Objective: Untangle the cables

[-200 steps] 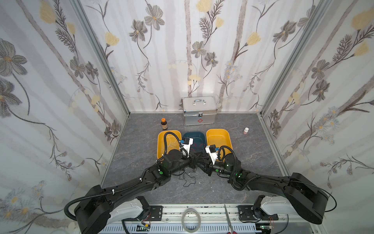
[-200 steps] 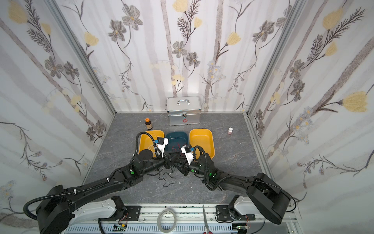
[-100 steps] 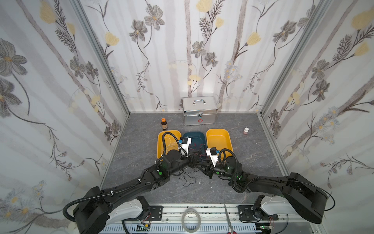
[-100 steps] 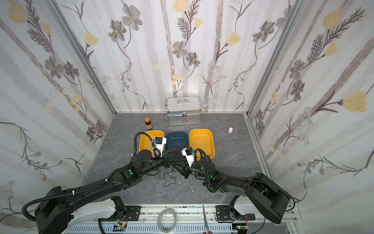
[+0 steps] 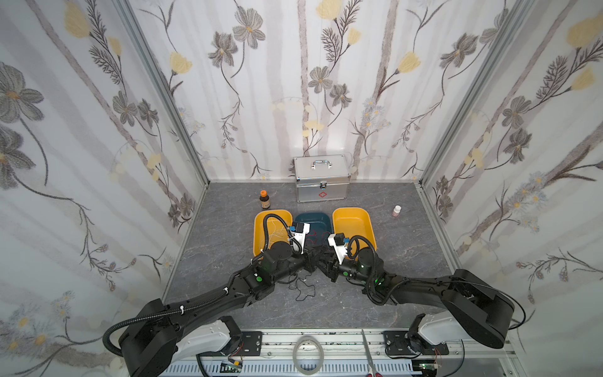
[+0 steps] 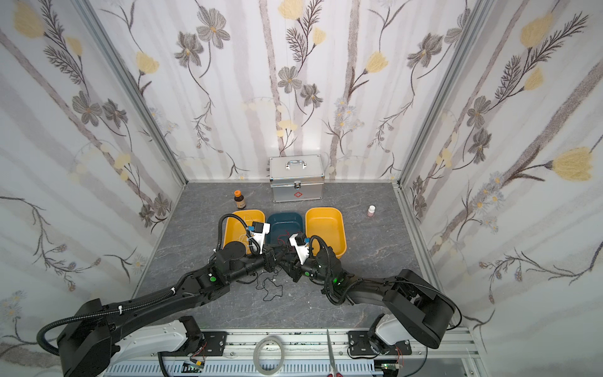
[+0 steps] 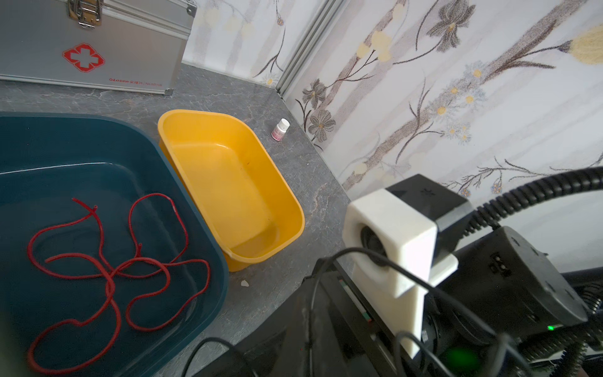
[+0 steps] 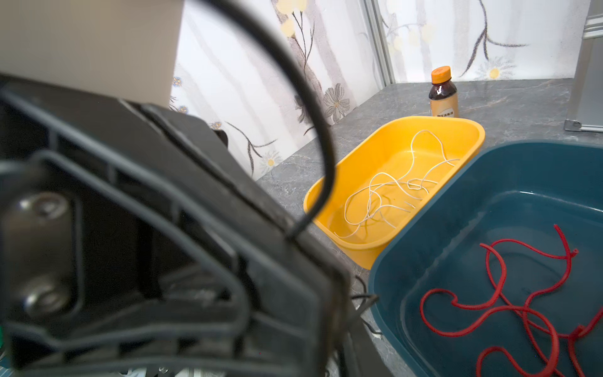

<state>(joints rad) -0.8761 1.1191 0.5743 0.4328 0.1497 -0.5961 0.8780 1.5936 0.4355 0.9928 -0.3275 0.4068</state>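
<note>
- Left gripper (image 5: 312,258): fingers pressed together, just beside the right gripper (image 5: 323,260), whose finger gap I cannot tell.
- Thin black cable (image 5: 301,288) hangs looped from them over the grey marbled table (image 5: 228,228).

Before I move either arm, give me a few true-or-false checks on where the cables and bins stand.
1. The red cable lies inside the dark teal bin. True.
2. The white cable lies in the bin nearest the small white bottle. False: that is the empty yellow bin; the white cable is in the yellow bin by the brown bottle.
3. The black cable is already in a bin. False: it hangs from the two grippers over the grey tabletop, in front of the bins.
4. The first-aid case at the back wall is shut. True.
</note>
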